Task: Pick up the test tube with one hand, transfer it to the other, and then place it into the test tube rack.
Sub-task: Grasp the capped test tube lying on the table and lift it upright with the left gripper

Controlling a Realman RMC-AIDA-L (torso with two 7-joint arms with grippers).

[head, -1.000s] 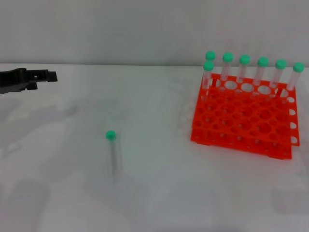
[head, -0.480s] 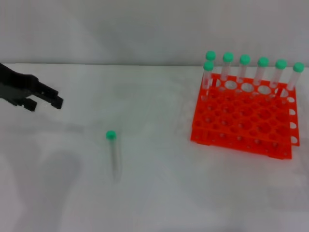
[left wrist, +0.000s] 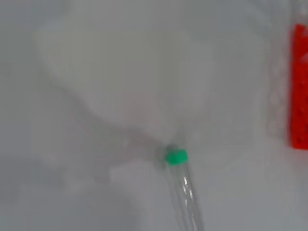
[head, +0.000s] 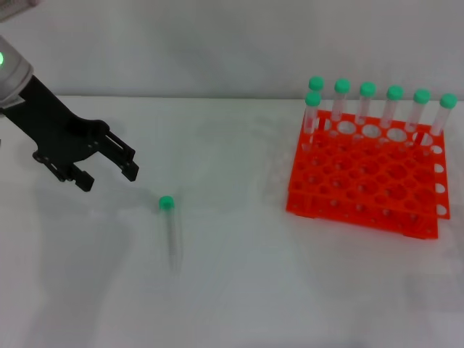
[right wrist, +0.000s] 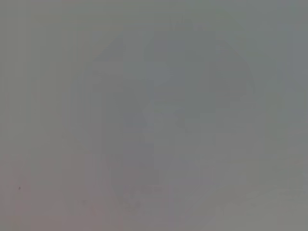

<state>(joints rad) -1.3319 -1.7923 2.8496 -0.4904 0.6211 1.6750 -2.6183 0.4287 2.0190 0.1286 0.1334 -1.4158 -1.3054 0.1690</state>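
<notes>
One test tube [head: 171, 233] lies flat on the white desk [head: 232, 290], its green cap [head: 167, 203] pointing toward twelve o'clock and its clear body running back toward six. My left hand [head: 109, 168] hangs above the desk at about ten o'clock from the cap, near it but not touching, its thin black fingers [head: 129, 170] spread apart with nothing between them. In my left wrist view the tube [left wrist: 185, 192] lies on the desk with its cap [left wrist: 176, 156] uppermost. Well off at three o'clock from the tube stands the orange-red test tube rack [head: 366, 181], with seven green-capped tubes [head: 367, 105] upright along its far edge. My right hand is out of sight.
</notes>
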